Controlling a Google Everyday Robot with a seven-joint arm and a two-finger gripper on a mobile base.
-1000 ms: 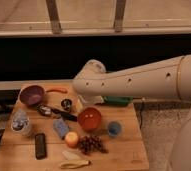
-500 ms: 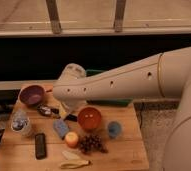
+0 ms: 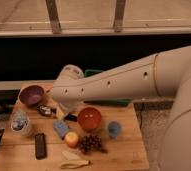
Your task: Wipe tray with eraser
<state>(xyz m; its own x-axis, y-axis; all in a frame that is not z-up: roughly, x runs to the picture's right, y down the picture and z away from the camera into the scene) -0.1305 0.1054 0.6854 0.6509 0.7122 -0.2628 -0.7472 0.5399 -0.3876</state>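
Arm (image 3: 119, 82) has swung left since a second ago: its rounded wrist end was over the middle of the desk (image 3: 124, 150), now it sits nearer the purple bowl (image 3: 31, 94) and covers less of the tray (image 3: 116, 102). Half a second ago it was already about here. Nothing on the desk has shifted. Desk is light wood, small and crowded. Behind it is a dark wall band, above that a pale ledge with two slanted metal posts, and speckled floor to the right. Pincer (image 3: 64, 112) hangs below the wrist, well above the desk between purple bowl and orange-red bowl (image 3: 90, 118). It reads as released with nothing in it, though its outline merges with dark clutter beside it. Tray is green, at the desk's back edge, mostly hidden by the arm: only a strip below the arm and a corner above it show. Eraser (image 3: 40, 145) lies flat at front left, well apart from pincer and tray. Near it: light blue block (image 3: 60, 128), round yellow-red fruit (image 3: 71, 138), dark grapes (image 3: 91, 143), small blue cup (image 3: 114, 129), banana (image 3: 74, 162) close to the bottom edge. Clear container (image 3: 21, 122) at left: contents unreadable. Small dark item (image 3: 45, 110) by the purple bowl: can't identify.
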